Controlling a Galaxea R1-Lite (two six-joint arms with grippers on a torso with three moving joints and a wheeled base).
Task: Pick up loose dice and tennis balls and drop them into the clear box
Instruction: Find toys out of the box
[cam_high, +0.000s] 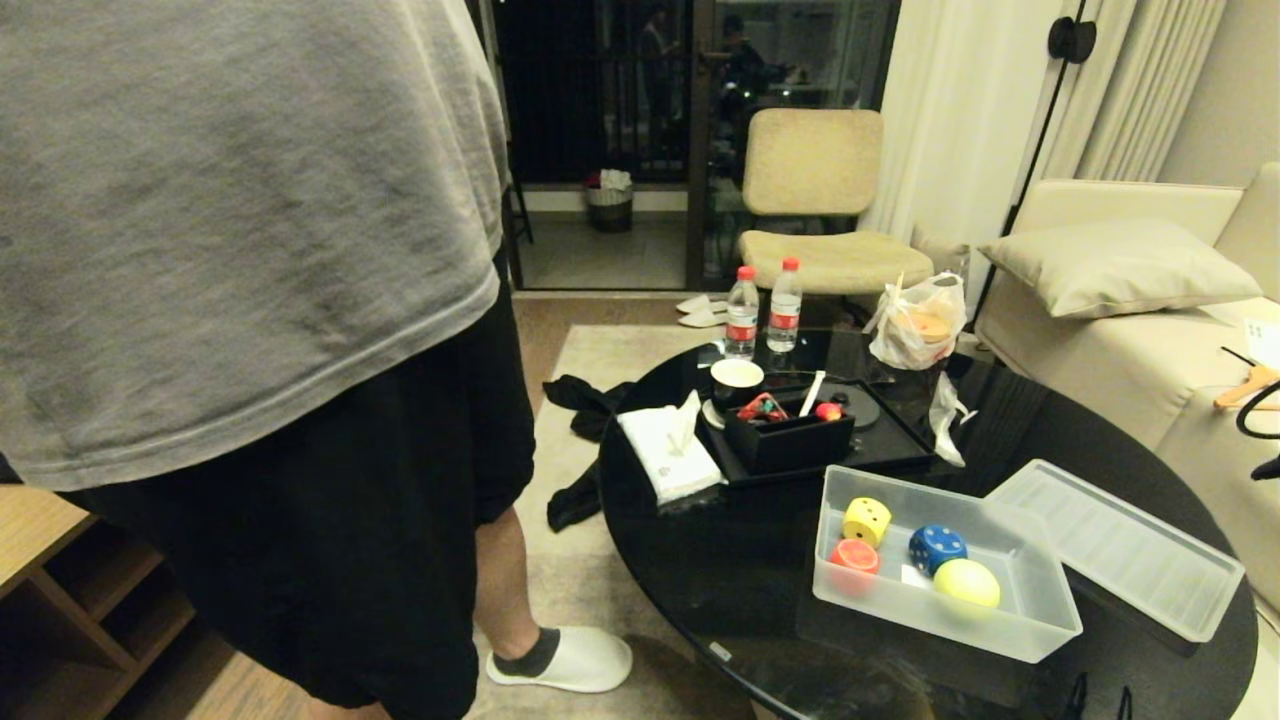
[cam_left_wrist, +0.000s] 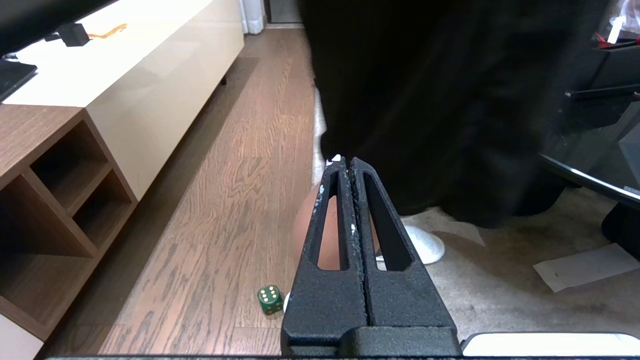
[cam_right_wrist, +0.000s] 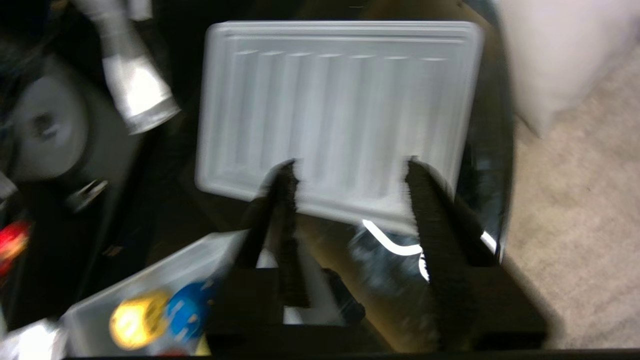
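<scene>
The clear box (cam_high: 930, 612) stands open on the black round table (cam_high: 740, 560). In it lie a yellow die (cam_high: 866, 520), a red die (cam_high: 855, 557), a blue die (cam_high: 936, 547) and a tennis ball (cam_high: 967, 582). Its ribbed lid (cam_high: 1120, 545) lies flat to the right of it. My right gripper (cam_right_wrist: 351, 164) hangs open and empty above the table between the box (cam_right_wrist: 165, 265) and the lid (cam_right_wrist: 340, 110). A small green die (cam_left_wrist: 270, 299) rests on the wooden floor. My left gripper (cam_left_wrist: 344, 161) is shut and empty, parked above that floor.
A person in a grey shirt (cam_high: 230, 220), black shorts and white slippers (cam_high: 565, 660) stands close on the left. The table also bears a black box (cam_high: 790, 440), a tissue pack (cam_high: 668, 450), a cup, two bottles (cam_high: 762, 312) and a bag. A sofa (cam_high: 1130, 340) stands right, low shelves (cam_left_wrist: 55, 200) left.
</scene>
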